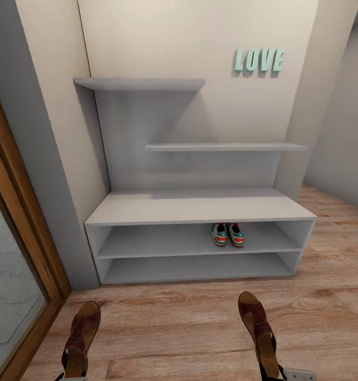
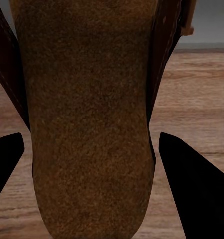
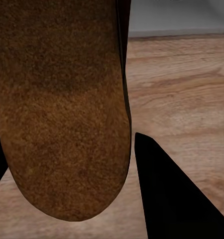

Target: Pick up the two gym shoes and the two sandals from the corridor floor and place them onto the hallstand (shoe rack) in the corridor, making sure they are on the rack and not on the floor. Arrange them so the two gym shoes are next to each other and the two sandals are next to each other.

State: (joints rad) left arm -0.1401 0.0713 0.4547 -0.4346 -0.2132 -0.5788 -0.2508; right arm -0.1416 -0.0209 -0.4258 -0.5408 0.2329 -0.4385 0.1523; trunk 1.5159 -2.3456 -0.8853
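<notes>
Two brown sandals hang above the corridor floor (image 1: 200, 338), one in each gripper. My left gripper (image 2: 89, 167) is shut on the left sandal (image 1: 82, 338), whose tan footbed (image 2: 87, 119) sits between the black fingers (image 2: 191, 184). The right sandal (image 1: 258, 330), its heel (image 3: 62, 114) beside one dark finger (image 3: 167, 194), is clamped in my right gripper (image 3: 67, 164). Both gym shoes (image 1: 227, 234) stand side by side, heels outward, on the upper low shelf of the light-grey hallstand (image 1: 200, 207), right of its middle.
The hallstand has a bare bench top, a bare bottom shelf (image 1: 200, 267) and two stepped wall shelves (image 1: 226, 146). A wood-framed mirror or door (image 1: 20, 248) lines the left side. Teal LOVE letters (image 1: 258, 60) hang on the wall. The floor runs on to the right.
</notes>
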